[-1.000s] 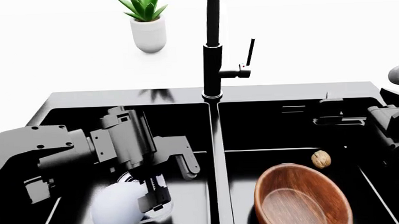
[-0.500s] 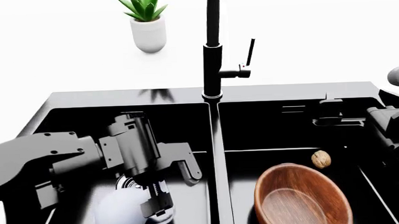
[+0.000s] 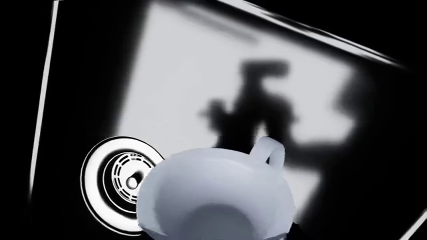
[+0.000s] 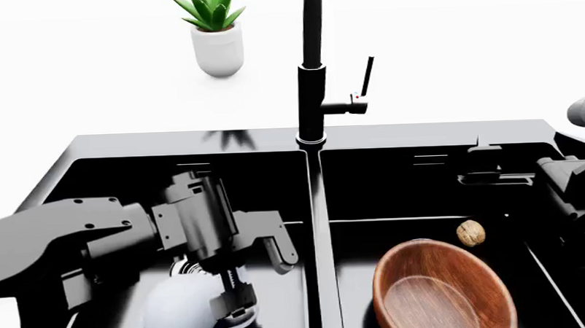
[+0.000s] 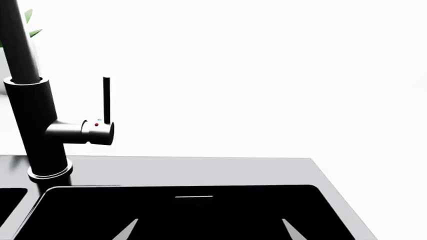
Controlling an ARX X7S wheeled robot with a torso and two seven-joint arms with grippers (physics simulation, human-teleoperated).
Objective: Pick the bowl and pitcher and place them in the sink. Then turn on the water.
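**Left gripper holding a pitcher in the left basin**

Left gripper [image 4: 255, 276]: jaws wide apart, gripping the white pitcher, low inside the left basin of the sink [image 4: 311, 207]. No fingers in the left wrist view, only the pitcher's round belly [image 3: 217, 192], its looped handle [image 3: 270, 149] and the steel drain [image 3: 115, 182] just beside it.

Pitcher: held tilted in the left gripper, low in the basin, next to the drain. Wooden bowl [image 4: 443, 290]: in the right basin, tilted, with a walnut [image 4: 470, 233] just behind it. By this layout, bowl apparently placed, pitcher still held, water not yet on.

Right gripper [image 4: 493, 168]: dark against the dark basin wall at the far right, open or closed impossible to tell. From its wrist view, faces the black faucet [image 5: 30, 100] with the thin lever [image 5: 106, 97] standing upright.

Risks, as judgement:
- Lifting the left arm carelessly after letting go: could hook the handle or nudge the belly and roll the pitcher across the floor.
- Reaching for the lever with unseen jaws: could miss so slim a bar or slide off it.
- Swinging low over the right basin: could clip the tilted bowl's raised rim.
- Pushing the lever the wrong way: no flow.
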